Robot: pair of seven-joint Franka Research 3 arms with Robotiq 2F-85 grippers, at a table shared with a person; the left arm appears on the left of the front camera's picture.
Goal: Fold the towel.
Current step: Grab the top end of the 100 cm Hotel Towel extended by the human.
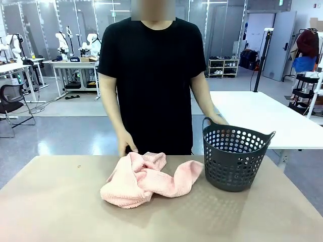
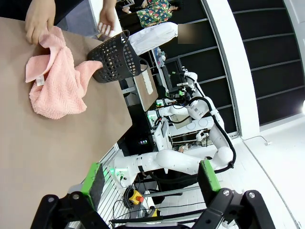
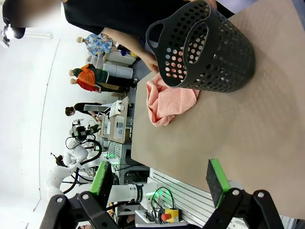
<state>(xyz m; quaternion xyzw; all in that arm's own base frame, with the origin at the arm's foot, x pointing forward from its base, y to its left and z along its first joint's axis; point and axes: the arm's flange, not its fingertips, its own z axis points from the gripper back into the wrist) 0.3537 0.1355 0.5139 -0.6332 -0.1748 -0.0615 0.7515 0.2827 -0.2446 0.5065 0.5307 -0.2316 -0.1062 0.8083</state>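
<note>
Person's right hand (image 1: pixel 127 143) down on towel (image 1: pixel 146 180) at far edge, fingers curled over it; pinch or mere touch, cannot tell; towel crumpled mid-table, one end against basket (image 1: pixel 233 157). By my read, spread flat first; hunt corners, tag (image 2: pixel 40 82) marks hem. Bare table (image 1: pixel 55 201) at near side and left; basket crowds right; left gripper (image 2: pixel 150 164) and right gripper (image 3: pixel 158 167) gape wide, well apart from towel.

A dark grey round plastic basket (image 1: pixel 234 160), perforated with round holes and fitted with two loop handles, stands upright on the flat tan-brown table (image 1: pixel 55 212), right of its middle. A person (image 1: pixel 151 75) in a black short-sleeved T-shirt stands at the far edge. Behind, a white rectangular table (image 1: pixel 267 118) sits on the right and a black metal-legged chair (image 1: pixel 10 103) at far left.
</note>
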